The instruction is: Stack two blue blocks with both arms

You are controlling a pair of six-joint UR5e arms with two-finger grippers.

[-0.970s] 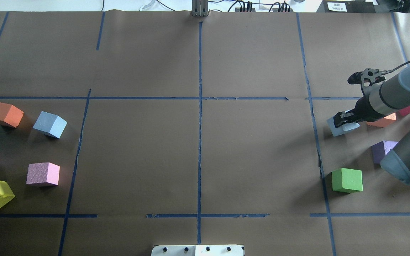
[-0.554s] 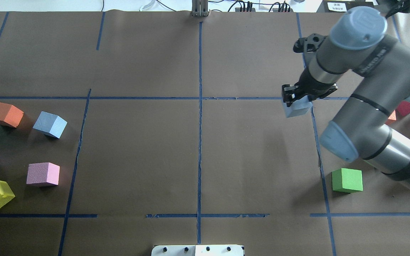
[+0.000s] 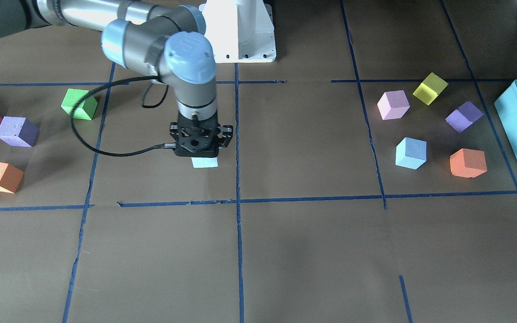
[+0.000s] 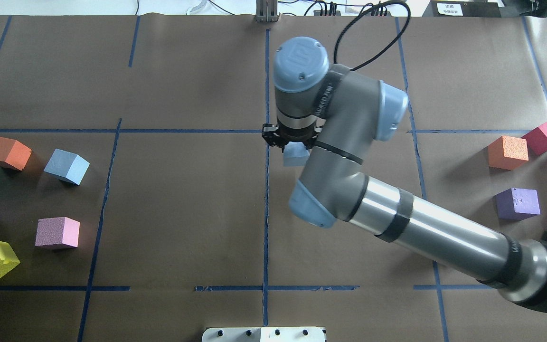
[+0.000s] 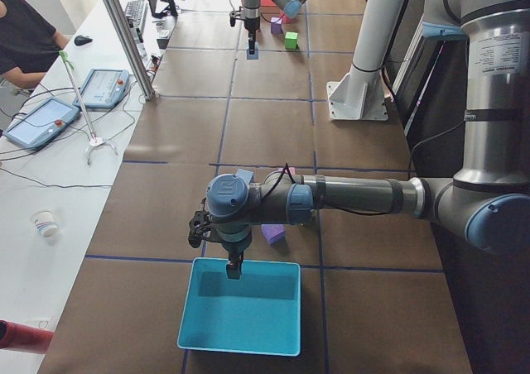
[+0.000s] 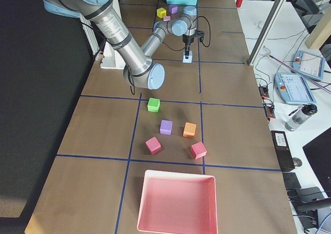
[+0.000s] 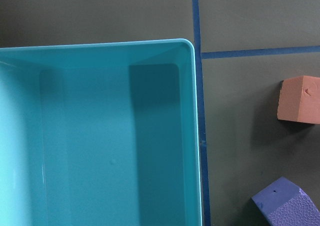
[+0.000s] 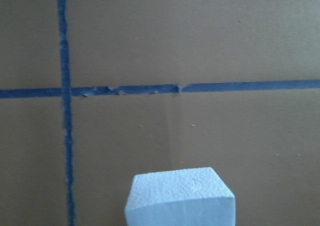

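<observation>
Currently your right gripper [image 4: 288, 142] pinches the first blue block [image 4: 294, 156] at mid-frame beside the centre tape line [image 4: 266, 213]; this looks like placing the base. Next, your left gripper [image 5: 234, 268], over the teal bin [image 5: 248, 316], must fetch the second blue block [image 4: 67, 166] at far left. You cannot tell how wide its fingers stand, and the held block is clear of the table [image 4: 183, 213].

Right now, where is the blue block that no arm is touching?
In the overhead view, the loose blue block sits at the left, just right of the orange cube, with the pink cube nearer the robot.
</observation>
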